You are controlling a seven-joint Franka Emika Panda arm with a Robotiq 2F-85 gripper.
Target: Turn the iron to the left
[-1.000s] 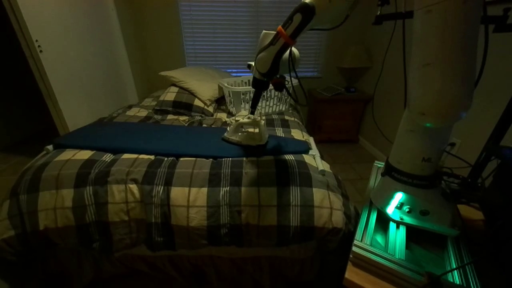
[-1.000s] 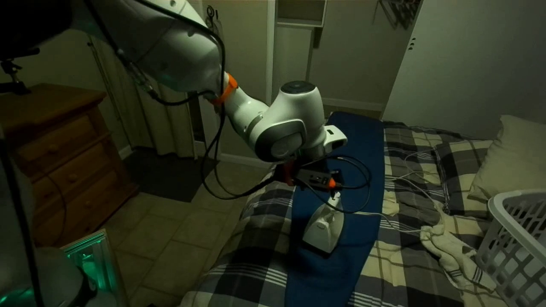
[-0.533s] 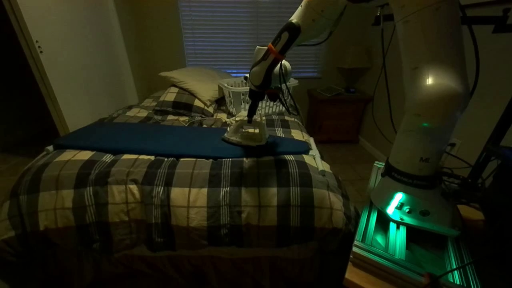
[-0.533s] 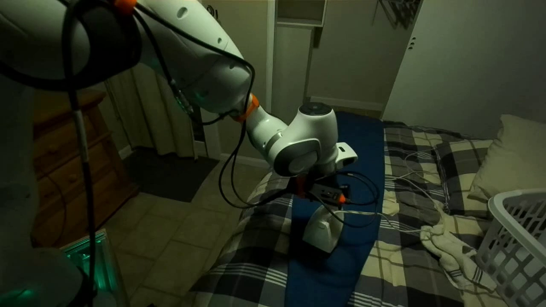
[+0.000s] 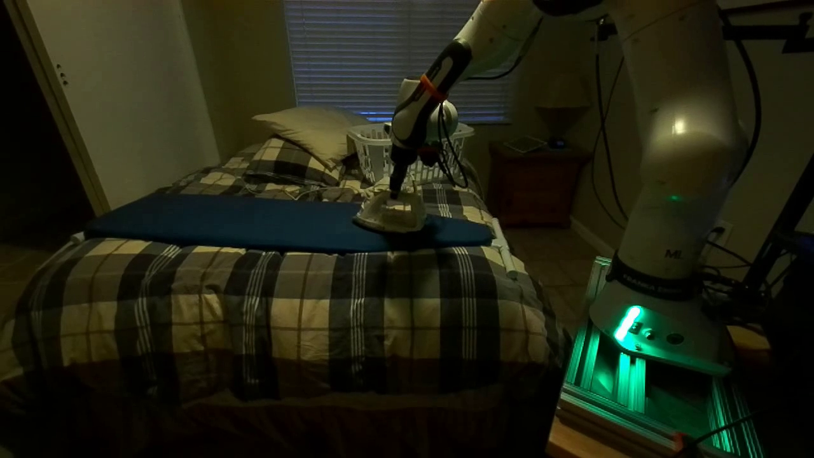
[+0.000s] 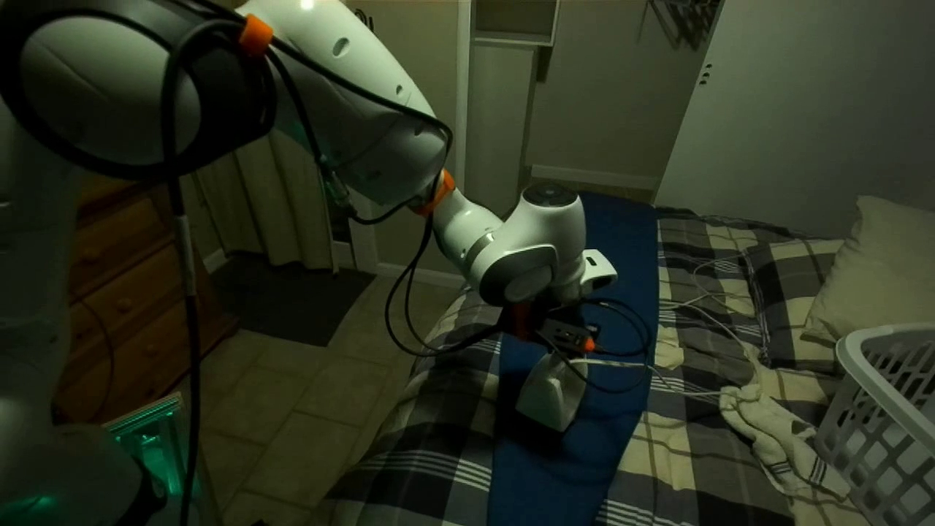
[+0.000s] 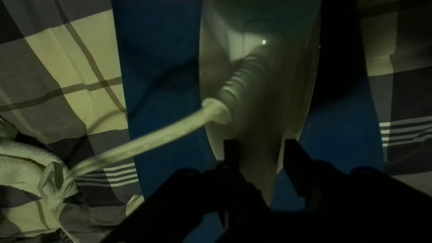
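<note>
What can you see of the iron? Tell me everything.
The iron is whitish-grey, seemingly plastic, wedge-shaped, with an arched handle. It rests flat on the blue ironing board. A pale cord leaves it through a ribbed sleeve. The gripper has its jaws apart, part of the iron showing between them; contact cannot be told.

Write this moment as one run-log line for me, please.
iron: on blue ironing board; pincer: open, over iron; contact: cannot tell; cord: attached to iron
</note>
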